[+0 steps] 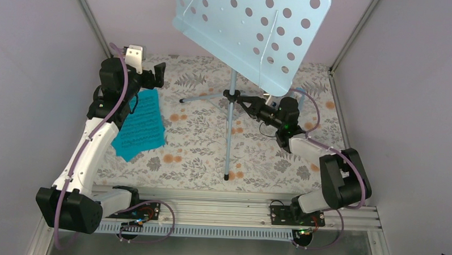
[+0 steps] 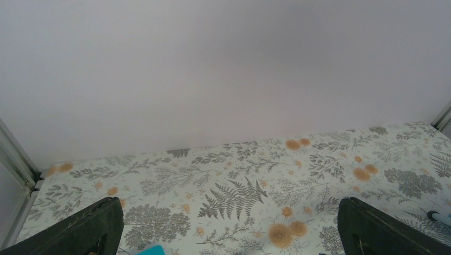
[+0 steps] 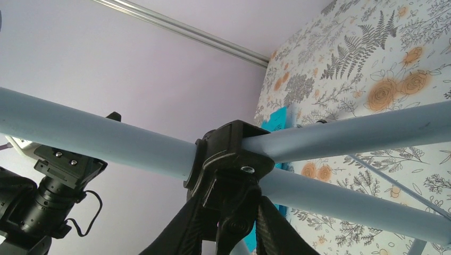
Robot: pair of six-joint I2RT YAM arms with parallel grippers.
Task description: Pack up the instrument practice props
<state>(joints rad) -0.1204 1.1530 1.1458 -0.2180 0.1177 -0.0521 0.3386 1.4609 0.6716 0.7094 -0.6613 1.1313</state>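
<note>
The left claw [image 2: 228,212] hangs spread wide at ten o'clock over the counter [image 1: 200,143]. The turquoise sheet-music pages [image 1: 140,124] lie at nine. The pale blue music stand [image 1: 255,32] is upright near the centre. The right claw [image 3: 226,212] straddles its black tripod hub [image 3: 223,159]; I cannot tell if it pinches.

The left arm [image 1: 89,151] and right arm [image 1: 308,146] are wearing white shells between boxy black joint housings. A purple cable [image 1: 121,92] is looping along each. A green light [image 1: 288,128] is glowing on the right one, and the left gripper [image 2: 227,212] is showing dark wedge-shaped fingers [image 2: 80,231]
</note>
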